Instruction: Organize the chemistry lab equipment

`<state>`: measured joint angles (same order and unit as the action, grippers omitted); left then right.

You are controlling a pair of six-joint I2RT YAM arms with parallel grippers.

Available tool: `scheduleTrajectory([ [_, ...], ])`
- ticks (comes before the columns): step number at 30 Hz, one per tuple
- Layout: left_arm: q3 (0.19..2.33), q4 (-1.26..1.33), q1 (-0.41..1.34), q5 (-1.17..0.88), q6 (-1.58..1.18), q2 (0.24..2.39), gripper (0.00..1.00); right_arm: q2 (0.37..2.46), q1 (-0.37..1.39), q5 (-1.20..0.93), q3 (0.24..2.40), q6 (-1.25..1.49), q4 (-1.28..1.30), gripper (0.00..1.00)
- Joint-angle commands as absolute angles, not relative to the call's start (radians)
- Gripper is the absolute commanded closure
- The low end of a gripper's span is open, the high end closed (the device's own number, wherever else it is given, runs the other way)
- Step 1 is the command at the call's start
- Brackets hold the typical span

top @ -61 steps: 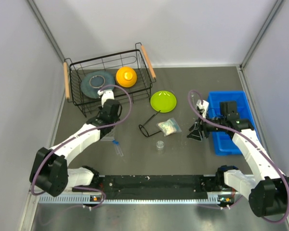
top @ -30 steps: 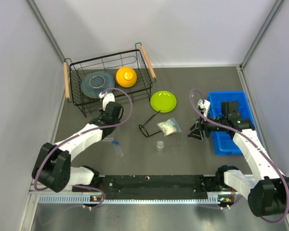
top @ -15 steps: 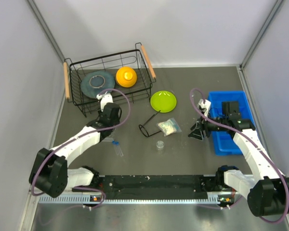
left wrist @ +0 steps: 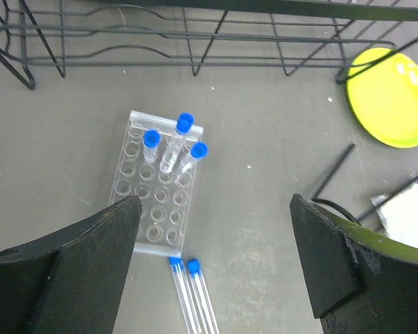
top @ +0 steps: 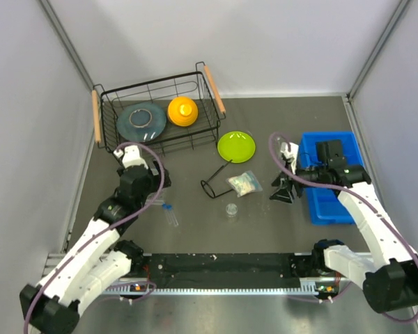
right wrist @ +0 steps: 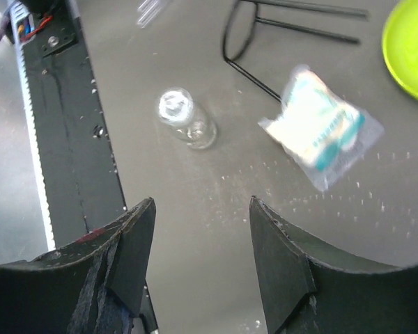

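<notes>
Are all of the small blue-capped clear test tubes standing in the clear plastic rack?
No, three tubes stand in the rack, while two loose tubes lie flat on the table beside it.

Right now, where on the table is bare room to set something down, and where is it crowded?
Bare: the far strip between wire basket and blue bin; the near strip by the black rail. Crowded: the centre, around goggles, packet and dish.

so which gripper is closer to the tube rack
Left. The left gripper hovers open close above the tube rack; the right gripper is far off on the other side, by the crinkly packet.
</notes>
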<state>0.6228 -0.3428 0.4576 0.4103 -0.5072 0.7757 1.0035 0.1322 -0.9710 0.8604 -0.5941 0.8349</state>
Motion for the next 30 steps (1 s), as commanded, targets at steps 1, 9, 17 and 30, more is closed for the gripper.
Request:
scheduleTrajectory([
  [1,0.572,-0.445,0.453,0.307,-0.546,0.588,0.04,1.058,0.369,-0.876,1.029,-0.649,0.905,0.43],
  [9,0.566,-0.65,0.453,0.334,-0.719,0.29,0.01,1.368,0.869,-0.549,1.207,-0.442,0.812,0.43],
  [17,0.731,-0.949,0.453,0.544,-0.839,0.216,0.01,1.701,1.045,-0.427,1.413,-0.071,0.572,0.42],
  [30,0.815,-0.994,0.454,0.61,-0.77,0.157,0.01,2.012,1.152,-0.109,1.634,0.288,0.512,0.4],
])
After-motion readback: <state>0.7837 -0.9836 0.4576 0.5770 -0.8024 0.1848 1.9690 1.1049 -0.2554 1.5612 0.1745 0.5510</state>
